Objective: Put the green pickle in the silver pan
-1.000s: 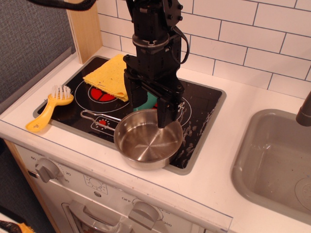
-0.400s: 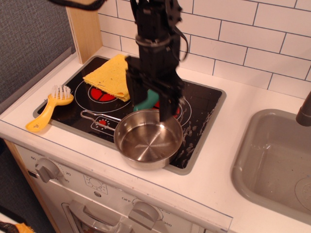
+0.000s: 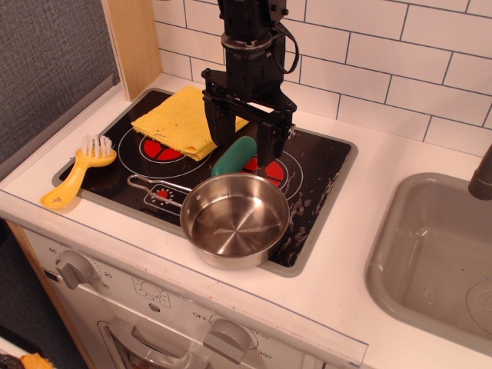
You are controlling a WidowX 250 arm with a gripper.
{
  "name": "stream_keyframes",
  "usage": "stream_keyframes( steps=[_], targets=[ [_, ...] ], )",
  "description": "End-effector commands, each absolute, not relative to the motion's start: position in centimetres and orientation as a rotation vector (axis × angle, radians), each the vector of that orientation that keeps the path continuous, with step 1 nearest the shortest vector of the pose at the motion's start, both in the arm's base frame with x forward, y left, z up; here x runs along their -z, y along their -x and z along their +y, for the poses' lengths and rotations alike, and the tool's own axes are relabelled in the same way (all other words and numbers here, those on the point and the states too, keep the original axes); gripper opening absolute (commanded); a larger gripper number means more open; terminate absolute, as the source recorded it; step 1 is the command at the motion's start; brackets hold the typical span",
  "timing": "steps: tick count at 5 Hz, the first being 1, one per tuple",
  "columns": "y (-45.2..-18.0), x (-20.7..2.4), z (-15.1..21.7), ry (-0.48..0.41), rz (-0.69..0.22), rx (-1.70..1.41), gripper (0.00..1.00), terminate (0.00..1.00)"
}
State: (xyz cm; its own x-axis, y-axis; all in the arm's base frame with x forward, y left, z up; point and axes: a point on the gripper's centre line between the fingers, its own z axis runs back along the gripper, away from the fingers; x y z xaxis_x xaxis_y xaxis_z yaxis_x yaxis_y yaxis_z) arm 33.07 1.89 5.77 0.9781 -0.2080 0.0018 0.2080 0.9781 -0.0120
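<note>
The green pickle (image 3: 234,157) lies on the black stovetop just behind the silver pan (image 3: 235,220), its near end close to the pan's back rim. The pan is empty, its wire handle (image 3: 151,184) pointing left. My gripper (image 3: 243,143) hangs over the pickle with its two black fingers spread wide, one on each side of the pickle's far end. The fingers (image 3: 217,123) do not press on the pickle; the gripper is open.
A yellow cloth (image 3: 178,119) lies on the back left burner, right beside the left finger. A yellow dish brush (image 3: 77,171) lies at the stove's left edge. A grey sink basin (image 3: 438,257) is on the right. The tiled wall is close behind.
The gripper has moved back from over the pan's rim. More of the pickle shows now, lying behind the pan. The pan has not moved.
</note>
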Motion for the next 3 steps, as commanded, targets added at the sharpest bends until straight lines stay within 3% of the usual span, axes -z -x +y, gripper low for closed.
stream_keyframes(
  steps=[1, 3],
  targets=[
    [-34.9, -4.2, 3.5, -0.024, 0.016, 0.144, 1.0, 0.0],
    [-35.1, -2.6, 3.9, -0.034, 0.048, 0.112, 1.0, 0.0]
  ],
)
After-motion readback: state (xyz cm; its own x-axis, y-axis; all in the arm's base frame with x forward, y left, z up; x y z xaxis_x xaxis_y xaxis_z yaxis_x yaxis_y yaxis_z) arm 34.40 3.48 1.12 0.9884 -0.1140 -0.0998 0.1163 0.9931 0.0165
